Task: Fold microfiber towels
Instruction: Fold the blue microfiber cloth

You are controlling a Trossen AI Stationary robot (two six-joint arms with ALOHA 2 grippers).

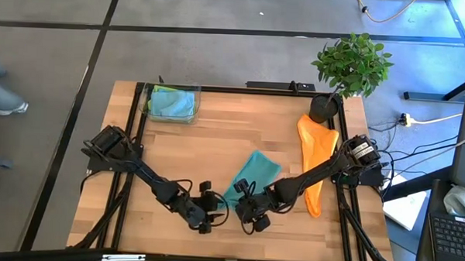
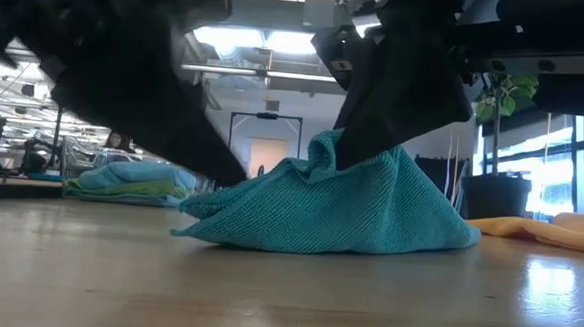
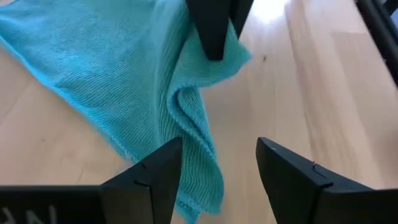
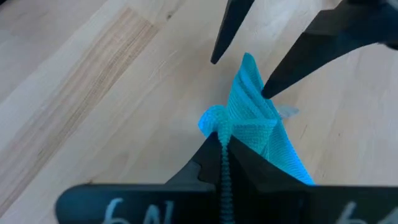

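Teal towel (image 1: 250, 178), bunched low at centre of the high view on the surface (image 1: 216, 145), is pinched at a corner by the right gripper (image 1: 247, 211), likely to lift an edge for folding, while the left gripper (image 1: 208, 215) stands wide beside it.

A dark arm (image 2: 401, 84) pinches the bunched teal towel (image 2: 340, 211) on the table (image 2: 265, 292).
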